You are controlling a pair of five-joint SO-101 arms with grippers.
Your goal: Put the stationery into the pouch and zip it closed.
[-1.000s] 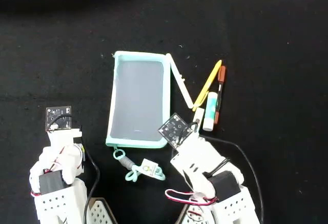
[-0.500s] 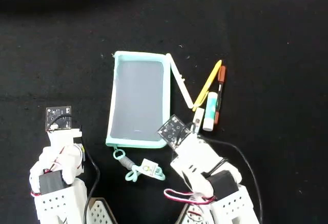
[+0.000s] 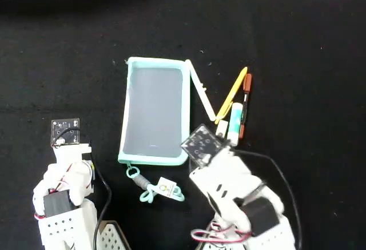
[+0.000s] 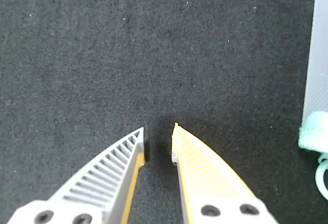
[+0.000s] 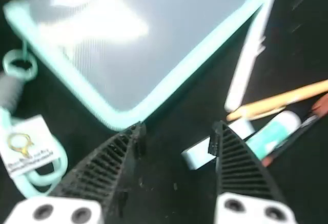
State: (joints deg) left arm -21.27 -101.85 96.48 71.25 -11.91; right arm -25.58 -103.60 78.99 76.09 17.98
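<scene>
Gaping wide, the right pincer is hovering over the white block (pencil just beside); closing off-centre could scatter both

Open table surrounds the pouch except where pens crowd one side and the teal loops lie by its near edge

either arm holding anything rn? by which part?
Nothing is held. The left tool stands slightly parted over the black table. The right tool is open beside the pouch corner, with nothing between its fingers.
</scene>
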